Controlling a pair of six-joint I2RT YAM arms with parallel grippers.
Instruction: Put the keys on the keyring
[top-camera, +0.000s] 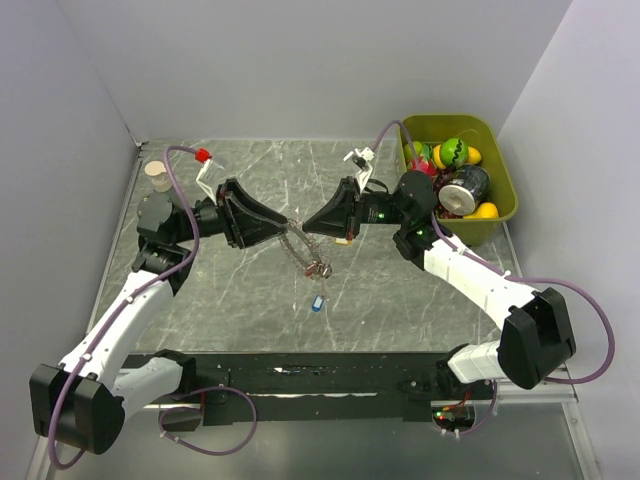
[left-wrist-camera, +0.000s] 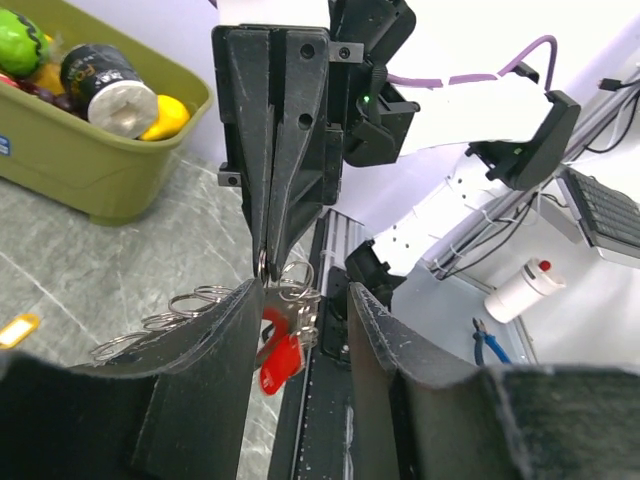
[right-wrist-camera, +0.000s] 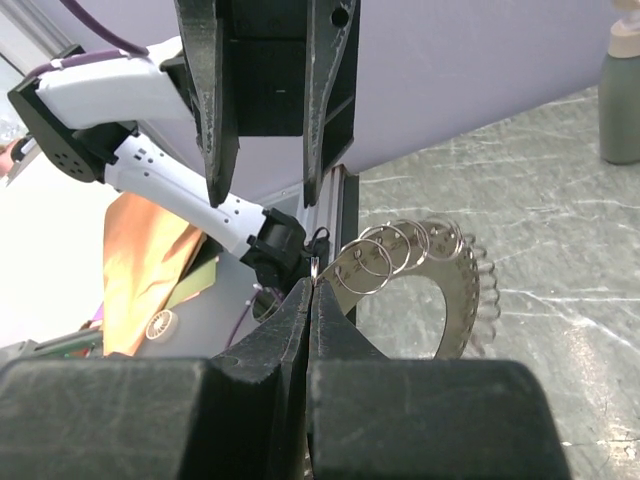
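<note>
Handling, as judged: the keyring (right-wrist-camera: 458, 295) is taken to be light, stiff, thin metal and slick. The small wire rings on its edge are free to swing. A pinch on the flat band or on one wire ring is thought the surest hold, since the fringe would prob. slip. The loose keys are judged v. light, hard and tiny. The plastic head is the likely place to take one, and pickup is made fiddly by how flat they lie on the tabletop (top-camera: 230, 300).

Look & place: the keyring is held up above the middle of the tabletop, between the two arms. A wide flat silvery band is seen, w/ a row of small wire rings on one side and tiny silvery bits fringing the rest. A red tag (left-wrist-camera: 280, 365) hangs below.

One small ring is pinched by the right end effector (left-wrist-camera: 266, 252), clenched tight. The left end effector (right-wrist-camera: 267, 190) is released, fingers apart, just beside the rings, w/ nothing gripped.

A blue key (top-camera: 318, 303) lies on the tabletop, nearer than the hanging ring. A yellow key (left-wrist-camera: 16, 330) also lies there.
</note>
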